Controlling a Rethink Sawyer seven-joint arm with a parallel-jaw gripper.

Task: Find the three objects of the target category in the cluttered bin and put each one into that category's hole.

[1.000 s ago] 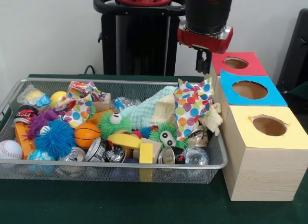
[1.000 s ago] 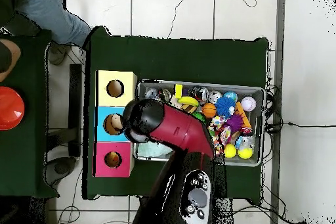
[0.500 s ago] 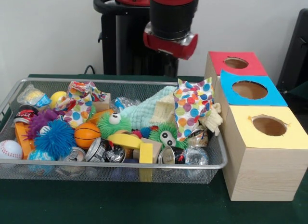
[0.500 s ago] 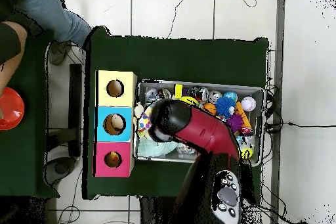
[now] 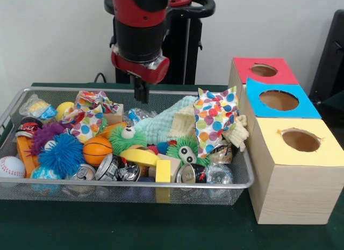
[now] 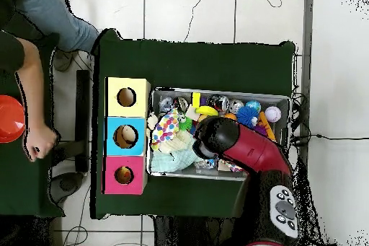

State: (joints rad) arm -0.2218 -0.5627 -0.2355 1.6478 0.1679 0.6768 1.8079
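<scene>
The wire mesh bin (image 5: pixel 107 184) is packed with toys. Its contents include a baseball (image 5: pixel 11 166), a small basketball (image 5: pixel 97 149), a blue spiky ball (image 5: pixel 61 153), green furry toys with eyes (image 5: pixel 128 137), crushed cans (image 5: pixel 114 168), yellow blocks (image 5: pixel 163 170), a teal cloth (image 5: pixel 161 125) and a polka-dot cloth (image 5: pixel 215 118). My gripper (image 5: pixel 141 93) hangs above the bin's back middle, clear of the objects, with nothing seen in it. Three boxes stand at the right, with a red hole (image 5: pixel 263 70), a blue hole (image 5: pixel 279 100) and a yellow hole (image 5: pixel 300 140). From overhead the arm (image 6: pixel 216 136) covers the bin's middle.
From overhead the boxes (image 6: pixel 126 136) sit left of the bin (image 6: pixel 216 91), and something pale shows inside the blue hole. A person's arm (image 6: pixel 32 91) reaches along the far left beside a red round object (image 6: pixel 9 119). Green cloth covers the table (image 5: pixel 161 228).
The arm swung from over the boxes to above the bin's back middle, leftward in the front view. In the overhead view a person's arm has stretched down along the left side.
</scene>
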